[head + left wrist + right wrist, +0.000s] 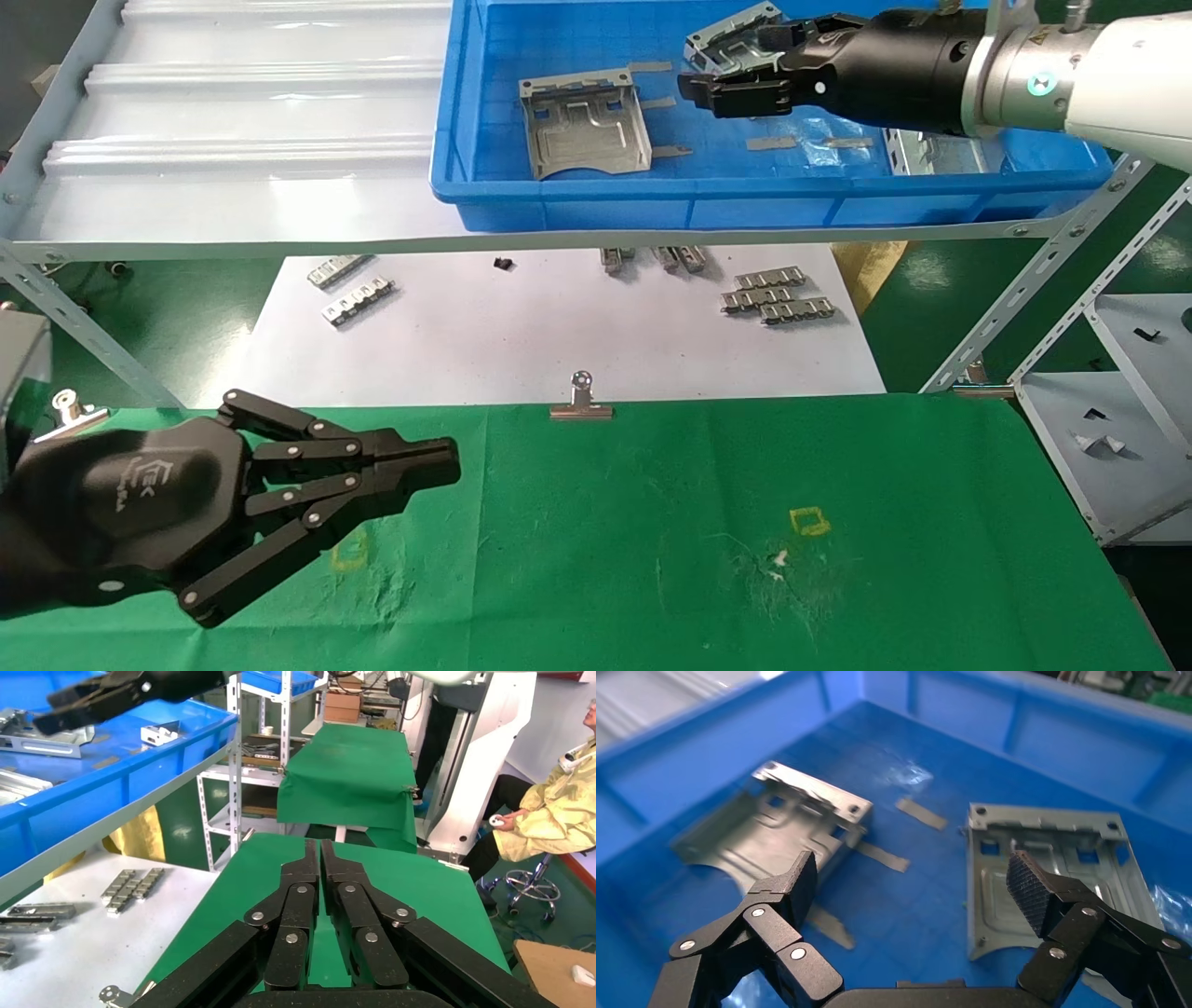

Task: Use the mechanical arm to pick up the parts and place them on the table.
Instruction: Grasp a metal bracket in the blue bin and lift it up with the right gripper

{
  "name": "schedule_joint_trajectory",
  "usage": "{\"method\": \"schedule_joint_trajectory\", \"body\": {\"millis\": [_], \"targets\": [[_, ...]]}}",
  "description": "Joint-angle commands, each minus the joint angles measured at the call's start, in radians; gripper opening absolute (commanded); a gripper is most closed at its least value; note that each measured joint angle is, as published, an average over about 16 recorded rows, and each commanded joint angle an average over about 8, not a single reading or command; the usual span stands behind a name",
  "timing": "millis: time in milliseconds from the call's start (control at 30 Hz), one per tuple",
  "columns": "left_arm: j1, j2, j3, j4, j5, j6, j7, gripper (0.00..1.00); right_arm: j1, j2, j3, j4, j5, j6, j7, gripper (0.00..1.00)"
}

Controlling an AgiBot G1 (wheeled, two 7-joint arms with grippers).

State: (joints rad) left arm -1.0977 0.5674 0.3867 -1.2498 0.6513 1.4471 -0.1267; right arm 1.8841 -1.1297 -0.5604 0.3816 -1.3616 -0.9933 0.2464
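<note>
Covering the foreground, the green cloth counter [838, 596] is wrinkled and holds none of the parts. Blue plastic bin [577, 200] on the shelf holds the sheet-metal parts; nearest part [1046, 874] lies flat, embossed, walls bent up. Likely light, stiff, slick, sharp-edged: pinch a side wall. Right end effector [912, 888] hovers over the bin, spread, empty. Left end effector [438, 466] parked over counter, pressed together.

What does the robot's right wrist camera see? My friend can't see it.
The right gripper, fingers wide open, hovers over two silvery metal parts lying in a blue tray, with thin grey strips between them.
</note>
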Motion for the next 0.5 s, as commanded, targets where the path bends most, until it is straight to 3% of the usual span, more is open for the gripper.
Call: {"method": "schedule_joint_trajectory", "body": {"millis": [33,67,500], "targets": [[0.0,0.0,0.0,0.0,0.0,0.0,0.0,1.0,0.039,-0.038,-0.021,-0.087,-0.038,0.031,-0.014,0.06],[0.0,0.0,0.0,0.0,0.0,0.0,0.0,1.0,0.05,-0.052,-0.026,-0.115,-0.048,0.043,-0.023,0.0],[0.0,0.0,0.0,0.0,0.0,0.0,0.0,1.0,0.105,-0.188,-0.046,-0.317,-0.085,0.215,-0.057,0.0]]}}
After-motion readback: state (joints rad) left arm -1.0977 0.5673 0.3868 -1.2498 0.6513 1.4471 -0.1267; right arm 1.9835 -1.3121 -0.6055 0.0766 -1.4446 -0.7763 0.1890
